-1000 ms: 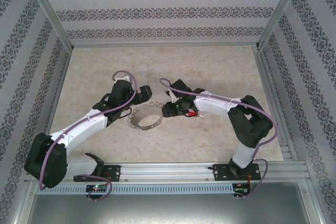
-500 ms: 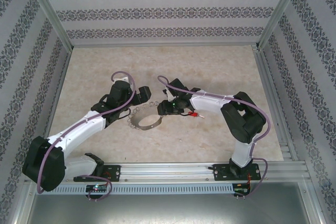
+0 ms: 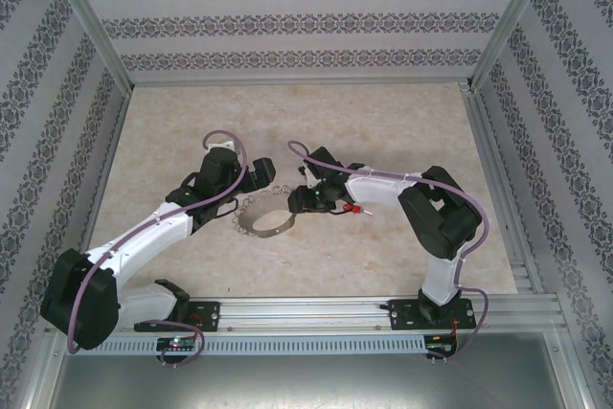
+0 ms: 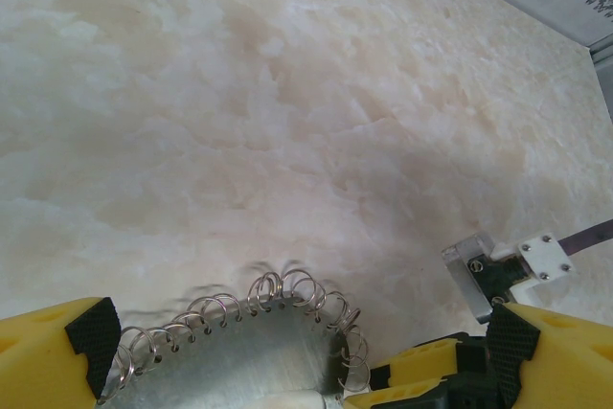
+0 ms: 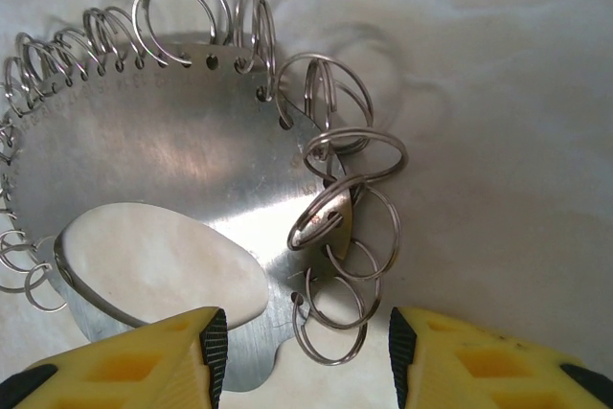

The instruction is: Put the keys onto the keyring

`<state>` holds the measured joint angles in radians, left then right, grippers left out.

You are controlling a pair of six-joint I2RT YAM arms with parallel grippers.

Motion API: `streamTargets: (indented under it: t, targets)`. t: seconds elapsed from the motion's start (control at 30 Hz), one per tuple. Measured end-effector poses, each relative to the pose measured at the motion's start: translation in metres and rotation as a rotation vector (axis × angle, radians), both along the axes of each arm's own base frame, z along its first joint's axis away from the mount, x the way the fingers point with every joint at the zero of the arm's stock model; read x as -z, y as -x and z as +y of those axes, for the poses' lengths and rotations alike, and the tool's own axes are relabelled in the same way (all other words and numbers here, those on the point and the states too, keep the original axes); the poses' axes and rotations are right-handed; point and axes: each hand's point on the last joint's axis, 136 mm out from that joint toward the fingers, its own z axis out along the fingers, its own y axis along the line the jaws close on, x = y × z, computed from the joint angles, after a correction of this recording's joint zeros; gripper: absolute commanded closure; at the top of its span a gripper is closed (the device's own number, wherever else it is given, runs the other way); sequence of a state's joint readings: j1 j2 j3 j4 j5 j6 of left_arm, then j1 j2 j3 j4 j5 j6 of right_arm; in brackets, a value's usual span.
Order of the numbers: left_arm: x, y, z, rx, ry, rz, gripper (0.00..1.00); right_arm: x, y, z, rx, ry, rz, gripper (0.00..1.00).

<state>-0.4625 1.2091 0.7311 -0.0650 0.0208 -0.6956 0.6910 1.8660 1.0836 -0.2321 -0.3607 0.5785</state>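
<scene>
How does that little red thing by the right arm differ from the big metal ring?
The key is tiny; the keyring is a far larger hoop. The key's head is bright red; the keyring is silver-grey throughout. The keyring's rim is fringed with small wire rings; the key has none and lies apart, beside the right arm. Both rest on the table.

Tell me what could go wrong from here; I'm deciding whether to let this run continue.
1. The right gripper stands open around several loose small rings at the edge of the keyring; closing could pinch more than one or shove the hoop.
2. The red key lies unheld just behind that gripper; a swing might sweep it aside.
3. The left gripper hangs well above the keyring but is open, so nothing steadies it.
</scene>
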Motion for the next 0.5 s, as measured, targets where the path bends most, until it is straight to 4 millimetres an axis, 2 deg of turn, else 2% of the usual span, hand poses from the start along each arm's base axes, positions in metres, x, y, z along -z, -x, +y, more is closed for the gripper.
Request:
streamTargets:
  t: [0.2,0.5]
  targets:
    - [0.000,0.000,0.000,0.000,0.000,0.000,0.00,-0.002,-0.003,0.004,-0.002,-0.013,0.004,0.49]
    - [0.000,0.000,0.000,0.000,0.000,0.000,0.00,-0.024,-0.017,0.022,-0.016,-0.068,-0.032,0.49]
